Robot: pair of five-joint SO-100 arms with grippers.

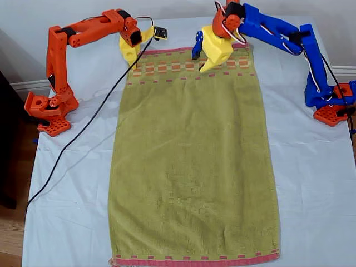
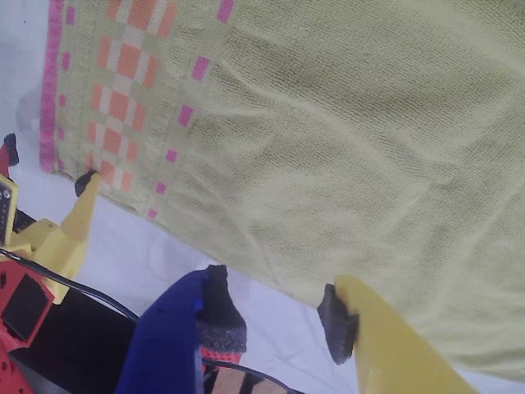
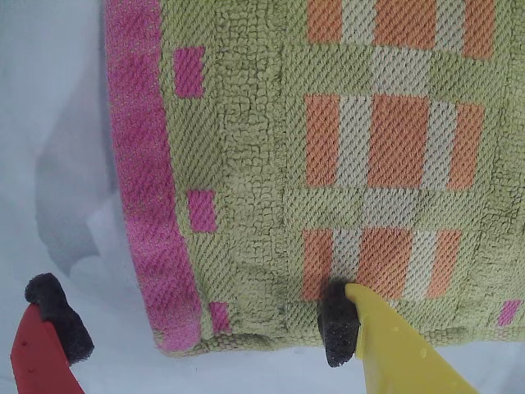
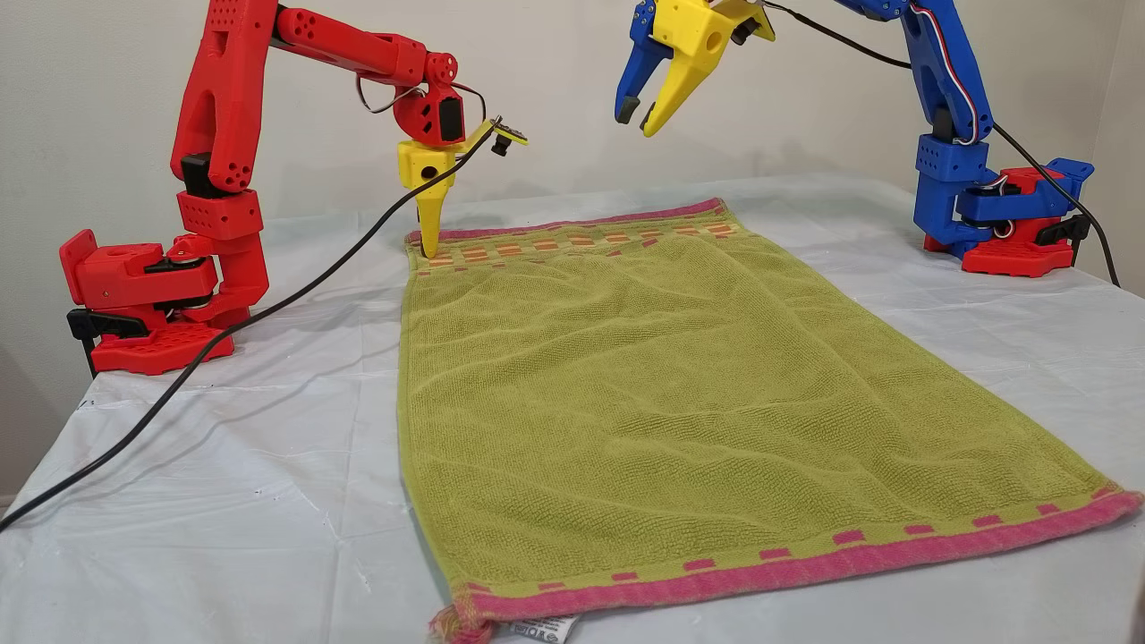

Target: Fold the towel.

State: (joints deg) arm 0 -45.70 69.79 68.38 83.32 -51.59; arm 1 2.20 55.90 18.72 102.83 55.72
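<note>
my second tool (image 3: 201,341) wide astride towel (image 1: 192,161) corner, first tool (image 4: 646,114) wide, aloft; risk: pad slips off hem, corner stays flat.

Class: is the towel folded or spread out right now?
Spread. The towel lies flat in one layer, both pink hems showing at opposite ends.

Olive-green terry cloth towel (image 1: 192,161), rectangular: spread flat and unfolded on the table, pink-red hems at both ends, orange-and-cream checked band along the far end.
</note>
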